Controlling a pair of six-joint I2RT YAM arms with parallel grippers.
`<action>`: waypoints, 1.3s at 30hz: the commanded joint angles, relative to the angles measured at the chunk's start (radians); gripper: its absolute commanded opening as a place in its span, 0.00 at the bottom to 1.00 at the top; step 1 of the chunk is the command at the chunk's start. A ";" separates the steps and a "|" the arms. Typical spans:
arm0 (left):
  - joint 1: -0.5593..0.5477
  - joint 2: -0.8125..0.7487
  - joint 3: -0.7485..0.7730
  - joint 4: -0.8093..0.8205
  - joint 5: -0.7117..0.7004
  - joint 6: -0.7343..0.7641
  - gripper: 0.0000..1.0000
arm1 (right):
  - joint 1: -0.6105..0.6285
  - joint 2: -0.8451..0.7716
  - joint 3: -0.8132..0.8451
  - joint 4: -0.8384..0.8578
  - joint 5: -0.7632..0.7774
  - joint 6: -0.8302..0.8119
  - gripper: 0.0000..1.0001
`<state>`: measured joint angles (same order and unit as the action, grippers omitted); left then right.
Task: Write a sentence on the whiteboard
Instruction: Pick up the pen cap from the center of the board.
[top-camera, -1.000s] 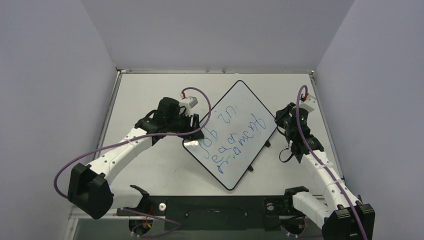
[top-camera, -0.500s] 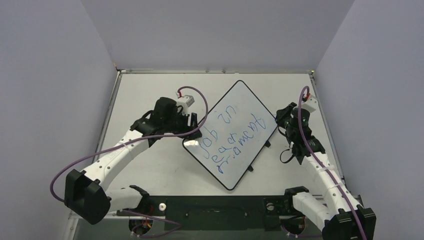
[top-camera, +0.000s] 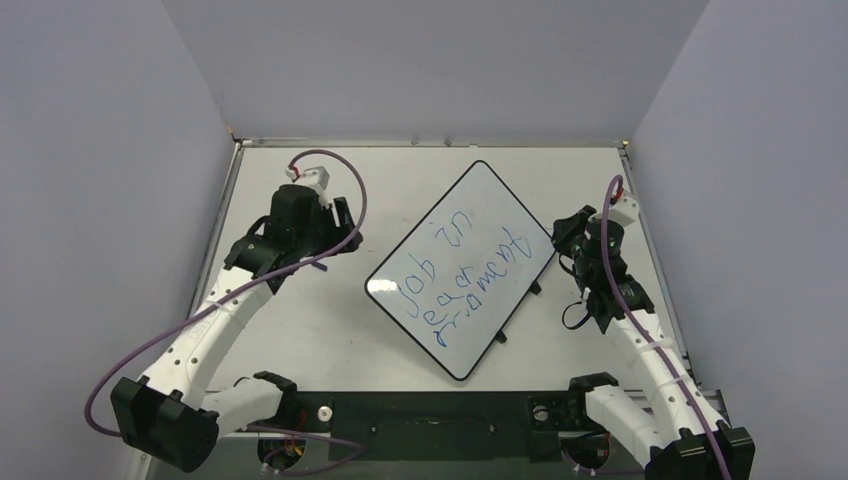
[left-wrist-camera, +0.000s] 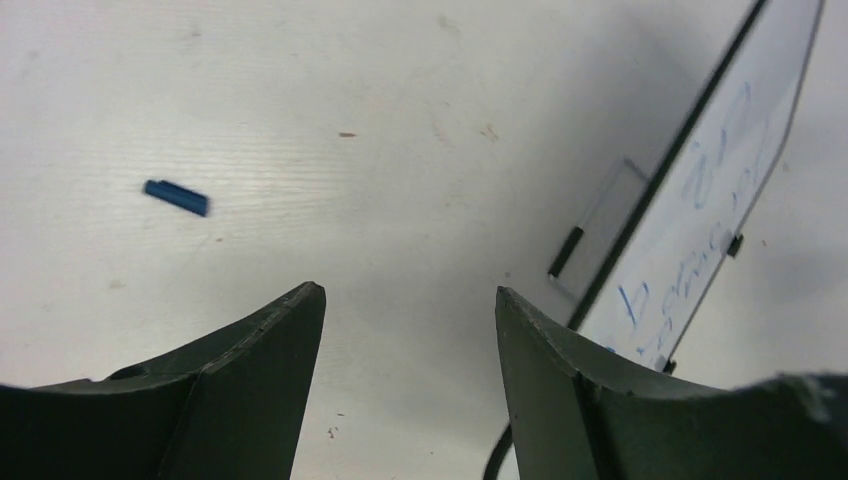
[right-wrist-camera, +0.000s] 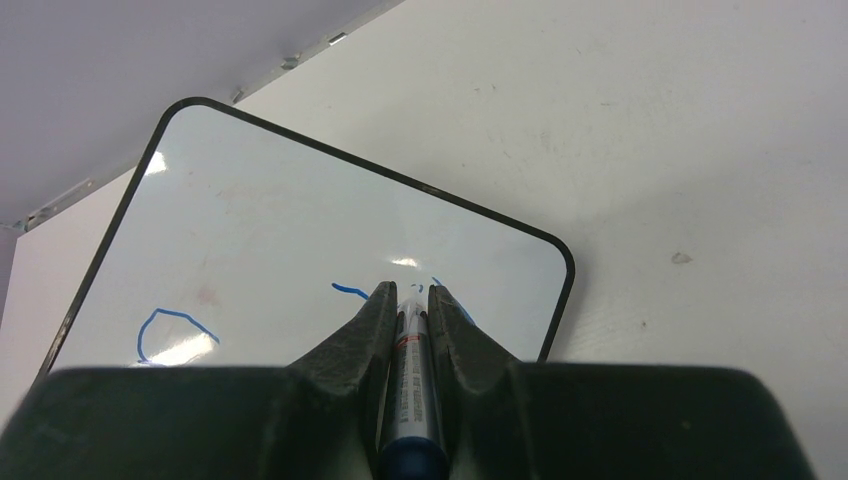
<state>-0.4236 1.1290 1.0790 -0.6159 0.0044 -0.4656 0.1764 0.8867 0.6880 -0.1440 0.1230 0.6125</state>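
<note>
The whiteboard (top-camera: 480, 215) lies tilted like a diamond in the middle of the table, also seen in the left wrist view (left-wrist-camera: 745, 130) and the right wrist view (right-wrist-camera: 290, 215). The sentence (top-camera: 458, 285) runs across it in wobbly blue lines. My right gripper (right-wrist-camera: 410, 292) is shut on a blue-capped marker (right-wrist-camera: 411, 380), tip at the board's right corner over blue strokes; from above it (top-camera: 566, 236) sits at that corner. My left gripper (left-wrist-camera: 410, 292) is open and holds nothing, standing left of the board and apart from it (top-camera: 342, 228).
A small blue piece (left-wrist-camera: 176, 196) lies on the white tabletop (top-camera: 300, 330) near my left gripper. Grey walls close in the table on three sides. The arm bases and a black rail (top-camera: 430, 410) run along the near edge.
My left gripper has let go of the board's left corner, opened wide and drawn back up and to the left. The right arm has barely shifted.
</note>
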 joint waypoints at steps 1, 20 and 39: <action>0.120 -0.047 -0.010 -0.029 -0.129 -0.124 0.60 | -0.002 -0.025 0.030 0.006 -0.001 -0.014 0.00; 0.200 0.168 -0.078 -0.189 -0.511 -0.683 0.59 | -0.002 -0.038 0.017 0.007 -0.001 -0.019 0.00; 0.227 0.500 -0.035 -0.014 -0.357 -0.689 0.51 | 0.000 -0.055 0.010 0.013 0.003 -0.025 0.00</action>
<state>-0.2043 1.5734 1.0031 -0.6857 -0.3988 -1.1439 0.1764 0.8532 0.6880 -0.1516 0.1230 0.6003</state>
